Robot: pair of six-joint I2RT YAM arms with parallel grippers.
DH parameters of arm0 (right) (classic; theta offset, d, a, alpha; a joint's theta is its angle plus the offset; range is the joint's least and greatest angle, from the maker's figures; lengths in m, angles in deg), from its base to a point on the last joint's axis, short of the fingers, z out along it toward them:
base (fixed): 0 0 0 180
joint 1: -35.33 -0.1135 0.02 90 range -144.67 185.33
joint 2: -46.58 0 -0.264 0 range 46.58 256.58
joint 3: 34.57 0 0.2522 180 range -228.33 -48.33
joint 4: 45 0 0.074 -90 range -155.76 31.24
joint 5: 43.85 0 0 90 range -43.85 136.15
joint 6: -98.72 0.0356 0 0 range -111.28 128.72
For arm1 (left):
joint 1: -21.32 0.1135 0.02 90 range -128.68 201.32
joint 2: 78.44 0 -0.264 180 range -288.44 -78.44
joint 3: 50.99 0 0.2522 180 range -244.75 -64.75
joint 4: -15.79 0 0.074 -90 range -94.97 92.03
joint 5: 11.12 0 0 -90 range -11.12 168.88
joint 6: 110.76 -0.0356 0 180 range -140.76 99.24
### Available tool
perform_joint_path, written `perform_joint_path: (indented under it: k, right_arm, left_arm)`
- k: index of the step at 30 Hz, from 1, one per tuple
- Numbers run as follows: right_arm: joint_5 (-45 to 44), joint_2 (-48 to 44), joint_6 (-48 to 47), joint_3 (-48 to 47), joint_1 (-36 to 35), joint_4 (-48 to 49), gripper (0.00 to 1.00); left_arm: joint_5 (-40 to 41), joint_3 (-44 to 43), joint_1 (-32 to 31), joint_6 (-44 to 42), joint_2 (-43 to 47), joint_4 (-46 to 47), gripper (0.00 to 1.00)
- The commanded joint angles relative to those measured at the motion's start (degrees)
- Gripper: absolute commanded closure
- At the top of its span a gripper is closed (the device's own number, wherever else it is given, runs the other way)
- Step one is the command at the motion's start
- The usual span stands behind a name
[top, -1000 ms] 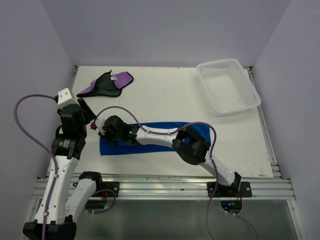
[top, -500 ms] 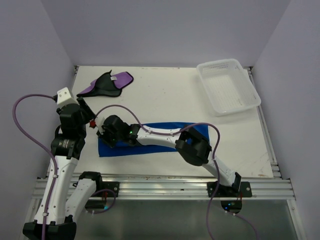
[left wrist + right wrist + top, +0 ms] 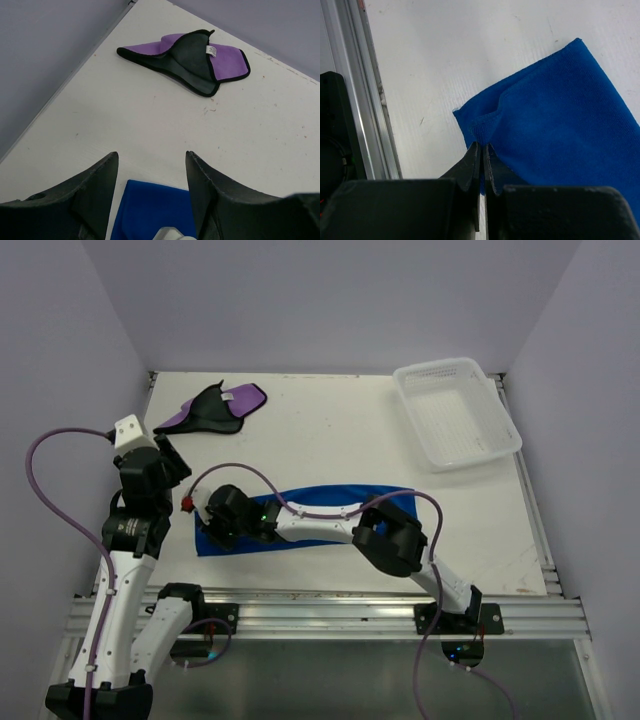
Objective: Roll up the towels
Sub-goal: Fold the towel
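The plain bright blue soft cloth (image 3: 560, 115) is one even, saturated blue across its whole surface. The small purple soft cloth with a black side (image 3: 195, 62) shows violet panels edged by a black hem, a charcoal-black face folded over them, and a small white tag (image 3: 212, 50). The white plastic mesh basket (image 3: 437, 367) has a fine grid pattern, the flat table top (image 3: 330, 430) is white with faint specks, and the walls (image 3: 330, 300) are pale lilac.
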Motion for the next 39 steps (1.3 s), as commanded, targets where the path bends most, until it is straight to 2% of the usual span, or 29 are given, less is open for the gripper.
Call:
perform_joint_path:
  k: [1, 12, 31, 35, 36, 39]
  right_arm:
    - [1.8, -6.0, 1.4, 0.9, -0.4, 3.7, 1.0]
    - [6.8, -2.2, 6.5, 1.1, -0.4, 8.3, 1.0]
    - [10.0, 3.2, 7.3, 0.4, -1.2, 6.7, 1.0]
    - [10.3, 3.9, 7.4, 0.6, -1.3, 6.4, 0.88]
    - [10.2, 3.9, 7.2, 0.8, -1.2, 6.4, 0.81]
    - [10.1, 4.0, 7.2, 0.8, -1.2, 6.1, 0.79]
  left_arm:
    - [-0.6, -1.4, -0.3, -0.1, -0.5, 1.3, 0.4]
    - [-1.3, -0.6, -0.3, 0.4, -1.0, 1.3, 0.4]
    - [-1.8, 0.2, -0.3, 0.7, -1.2, 1.5, 0.4]
    - [-1.7, 0.5, -0.4, 0.7, -0.9, 1.6, 0.4]
    - [-1.7, 0.6, -0.3, 0.7, -0.9, 1.6, 0.4]
    - [-1.8, 0.8, -0.3, 1.0, -1.1, 1.6, 0.4]
